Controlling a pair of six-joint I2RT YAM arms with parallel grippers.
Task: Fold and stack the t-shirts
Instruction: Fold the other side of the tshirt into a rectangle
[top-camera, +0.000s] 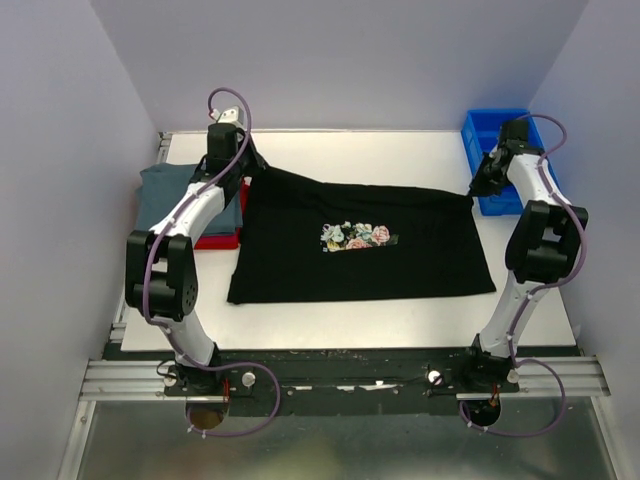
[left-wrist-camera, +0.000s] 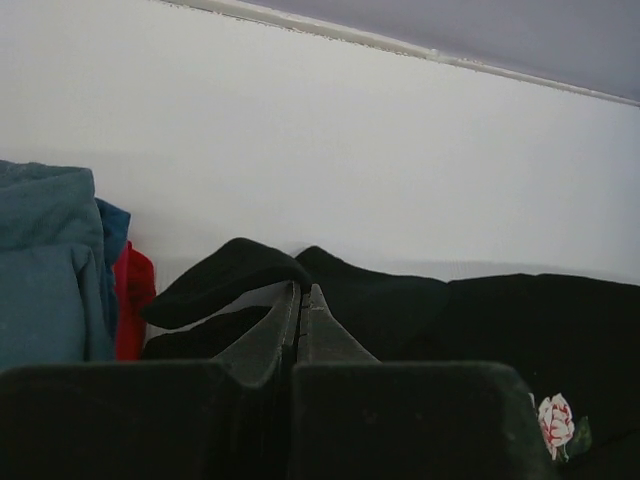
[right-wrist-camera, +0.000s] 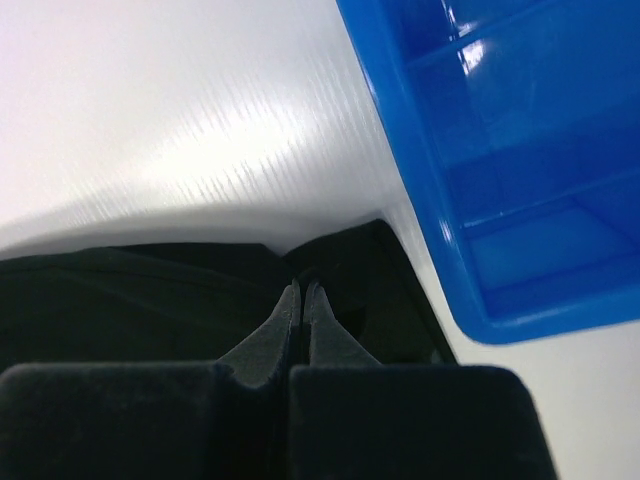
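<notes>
The black t-shirt (top-camera: 360, 250) lies spread on the white table, its floral print (top-camera: 355, 236) facing up. My left gripper (top-camera: 252, 166) is shut on its far left corner; in the left wrist view the closed gripper (left-wrist-camera: 302, 292) pinches a fold of the black t-shirt (left-wrist-camera: 240, 275). My right gripper (top-camera: 476, 189) is shut on the far right corner; in the right wrist view the closed gripper (right-wrist-camera: 303, 288) holds the black t-shirt (right-wrist-camera: 350, 260). The grey-blue t-shirt (top-camera: 170, 195) lies folded on the red t-shirt (top-camera: 215, 240) at the left.
The blue plastic bin (top-camera: 495, 150) stands at the far right, just beyond my right gripper, and fills the right side of the right wrist view (right-wrist-camera: 520, 150). The grey-blue and red stack (left-wrist-camera: 45, 270) lies close left of my left gripper. Purple walls surround the table (top-camera: 350, 320).
</notes>
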